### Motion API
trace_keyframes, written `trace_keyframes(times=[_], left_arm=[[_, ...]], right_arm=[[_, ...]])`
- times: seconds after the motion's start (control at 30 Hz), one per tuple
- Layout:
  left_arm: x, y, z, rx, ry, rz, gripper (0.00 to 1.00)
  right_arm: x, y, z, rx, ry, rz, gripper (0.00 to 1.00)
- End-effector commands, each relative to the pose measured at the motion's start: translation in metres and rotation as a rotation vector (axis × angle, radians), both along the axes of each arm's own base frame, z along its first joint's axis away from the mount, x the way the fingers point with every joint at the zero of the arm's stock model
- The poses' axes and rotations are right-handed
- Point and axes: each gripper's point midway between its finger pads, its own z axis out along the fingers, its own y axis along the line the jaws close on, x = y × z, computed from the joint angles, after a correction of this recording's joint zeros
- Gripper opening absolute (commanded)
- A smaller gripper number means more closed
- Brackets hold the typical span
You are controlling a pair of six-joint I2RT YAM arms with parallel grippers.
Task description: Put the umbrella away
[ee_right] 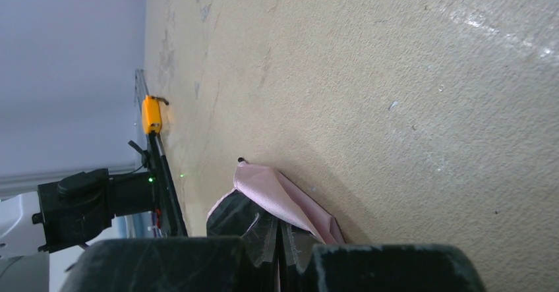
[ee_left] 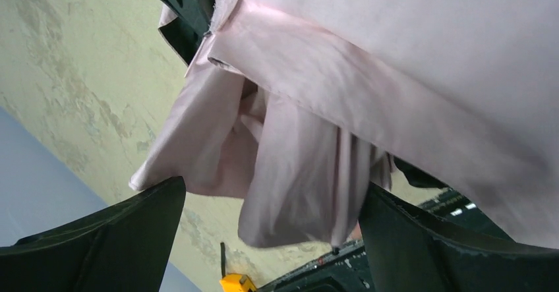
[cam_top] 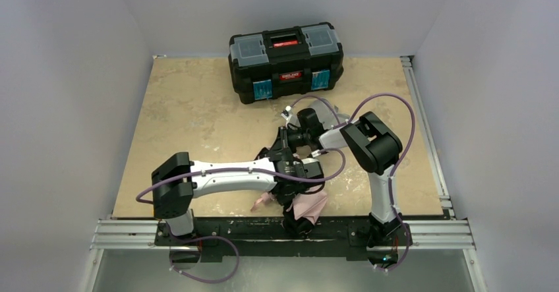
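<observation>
- Umbrella (cam_top: 311, 206) sits at the near edge of the counter (cam_top: 198, 107), in the middle between the two arm bases. Pale pink fabric is bunched and loose, not rolled. Most of it is hidden under the arms from above.
- Pink shows in two spots from above: a larger patch by the black base rail (cam_top: 231, 228) and a smaller tip just to its left.
- Left arm lies across the near edge, reaching right. Left gripper (ee_left: 271, 186) is spread as wide as it goes and grips nothing.
- Seen from that wrist, folds of the fabric hang down between the two dark fingers (ee_left: 99, 239). I cannot tell whether the cloth touches either one.
- Right arm doubles back toward the centre. Right gripper (ee_right: 280, 239) is clamped fully together, low over the counter.
- A fold of pink fabric comes out right at its tips, seemingly nipped between the pads, and lies flat on the counter beyond them.
- Shaft and ribs not made out; only a small black tip at the fabric's far end.
- Black toolbox (cam_top: 287, 58) stands at the far edge, lid down, well apart from the umbrella.
- Small orange piece (ee_right: 151, 114) sits by the rail on the left side.
</observation>
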Motion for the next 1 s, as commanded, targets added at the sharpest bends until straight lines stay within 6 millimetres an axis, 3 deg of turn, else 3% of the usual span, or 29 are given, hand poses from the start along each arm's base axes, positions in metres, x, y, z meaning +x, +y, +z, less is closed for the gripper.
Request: trace_keyframes(times=[0.0,0.13,0.27,0.5,0.6,0.7,0.9,0.97], left_arm=[[0.027,0.006,-0.005,-0.032,-0.038,0.025,1.00],[0.048,0.009,-0.020,-0.094,-0.006,0.062,1.00],[0.057,-0.001,-0.041,-0.176,0.054,0.063,1.00],[0.044,-0.012,-0.105,-0.211,0.219,0.096,1.00],[0.036,-0.012,-0.119,-0.228,0.252,0.114,0.99],[0.033,-0.008,-0.127,-0.233,0.256,0.129,0.81],[0.035,0.001,-0.130,-0.179,0.235,0.167,0.01],[0.036,0.002,-0.122,-0.177,0.224,0.169,0.04]], right_arm=[[-0.005,-0.004,-0.002,-0.035,0.001,0.009,0.00],[-0.005,-0.004,-0.002,-0.034,0.004,0.011,0.00],[-0.005,-0.004,-0.004,-0.036,0.010,0.012,0.00],[-0.007,-0.005,-0.008,-0.042,0.019,0.014,0.00],[-0.008,-0.007,-0.010,-0.047,0.022,0.013,0.00],[-0.007,-0.008,-0.011,-0.048,0.024,0.009,0.00],[-0.003,-0.005,-0.008,-0.047,0.022,0.011,0.00],[0.000,-0.005,-0.004,-0.045,0.013,0.010,0.00]])
